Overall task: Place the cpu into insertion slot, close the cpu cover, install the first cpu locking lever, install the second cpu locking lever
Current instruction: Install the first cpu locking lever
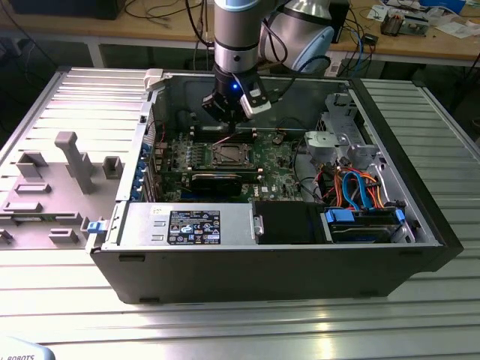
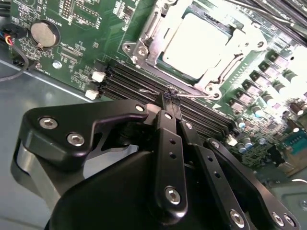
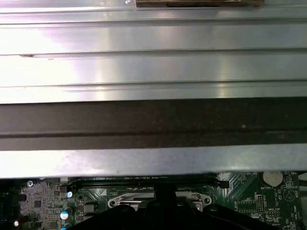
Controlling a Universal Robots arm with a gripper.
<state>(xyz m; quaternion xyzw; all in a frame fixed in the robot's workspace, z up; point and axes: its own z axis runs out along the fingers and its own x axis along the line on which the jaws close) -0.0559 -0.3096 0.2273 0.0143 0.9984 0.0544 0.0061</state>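
From the exterior view, the arm reaches down into the open computer case (image 1: 420, 247), and its pincer (image 1: 227, 122) hangs just above the green motherboard (image 1: 281, 176). Right below and slightly in front of the pincer sits the insertion slot (image 1: 229, 155), a square socket with a silvery rim. The cpu cover (image 1: 215, 161) looks to be lying down over it, with something grey filling the middle. Nearer the camera than the pincer, a long black graphics card (image 1: 217, 182) lies across the board. Well off to the exterior view's left, a grey fixture tray (image 1: 45, 187) rests on the ribbed table.

In the second wrist view, the pincer (image 2: 171, 98) is clenched: its two black fingers (image 2: 169, 143) meet at the tips with nothing visible between them. Just beyond the tips lie the dark memory slots (image 2: 144, 86), and past those the cpu (image 2: 201, 43), its pale metal top showing through the cut-out of the cpu cover (image 2: 165, 36), which lies flat around it. A thin wire lever (image 2: 192, 92) runs along the socket's near edge, close to the fingertips. A round coin battery (image 2: 43, 32) sits far off to one side.

In the first wrist view, the dark pincer body (image 3: 163, 211) is beside the socket's metal frame (image 3: 129, 200), with the case wall (image 3: 153, 72) beyond it.
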